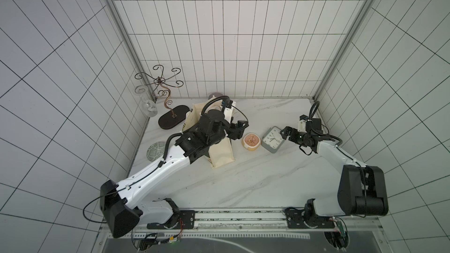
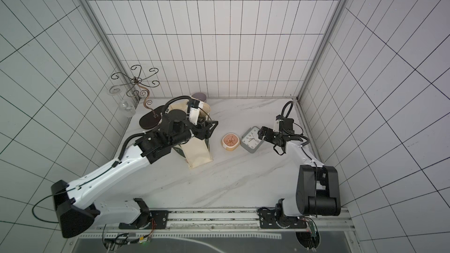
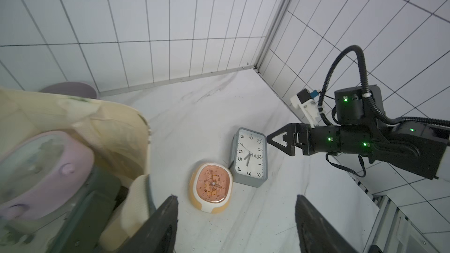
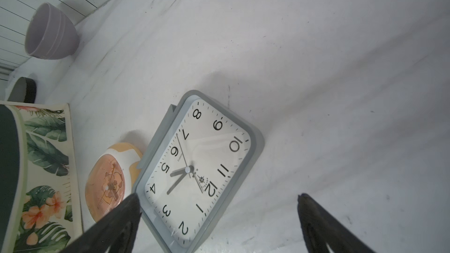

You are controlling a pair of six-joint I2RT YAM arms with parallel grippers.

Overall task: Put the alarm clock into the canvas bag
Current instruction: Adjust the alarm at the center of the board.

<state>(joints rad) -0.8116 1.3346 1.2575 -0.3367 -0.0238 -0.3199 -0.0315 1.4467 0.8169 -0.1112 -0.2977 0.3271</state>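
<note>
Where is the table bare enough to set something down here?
Bare: the front strip between the rail and the bag and clocks; the back right, behind the grey clock, right of the bowl. Crowded: back left, with stand, glass and bag; the orange clock sits close beside the grey one.

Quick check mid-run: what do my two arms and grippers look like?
Left arm and right arm: white shells, black joints, ribbed black cables looping over the wrists. Left gripper and right gripper: black, tapered fingers, triangular cut-outs. Green lights dot the right wrist.

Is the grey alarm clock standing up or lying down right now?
Lying down: the grey alarm clock rests on its back on the table, dial facing up in both top views, beside the orange clock.
</note>
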